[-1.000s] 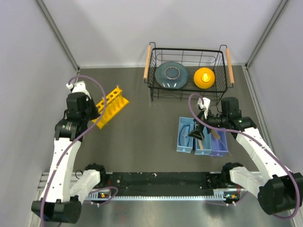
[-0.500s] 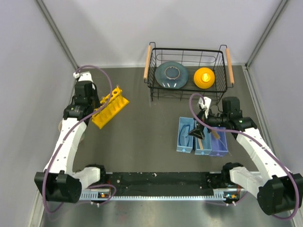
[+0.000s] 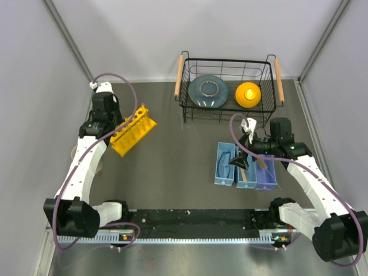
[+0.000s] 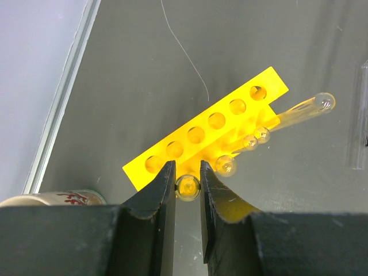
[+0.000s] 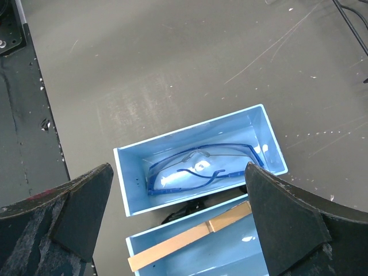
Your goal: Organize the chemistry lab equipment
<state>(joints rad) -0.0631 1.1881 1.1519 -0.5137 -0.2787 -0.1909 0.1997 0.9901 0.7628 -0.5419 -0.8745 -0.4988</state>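
My left end effector [image 4: 187,172] is clamped on a glass tube [image 4: 187,187] just beside the yellow rack [image 4: 195,135] on the bench [image 4: 259,46]; I judge it wants centring over a free hole, kept plumb, then lowered slowly.

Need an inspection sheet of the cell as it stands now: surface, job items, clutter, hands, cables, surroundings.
Surface: dark table, scuffed; thin stray thread beyond the rack.
Job's things: yellow rack with glass tubes through it; safety glasses in a blue bin; wooden clamp in the bin beside it.
Clutter: wire basket holding a grey-blue dish and a yellow item; tan can-like thing near the left wall.
Hands: left hand closed on a glass tube at the rack's end; right hand open above the bins.
Cables: purple cables loop off both arms.
Surroundings: pale walls, metal corner posts.
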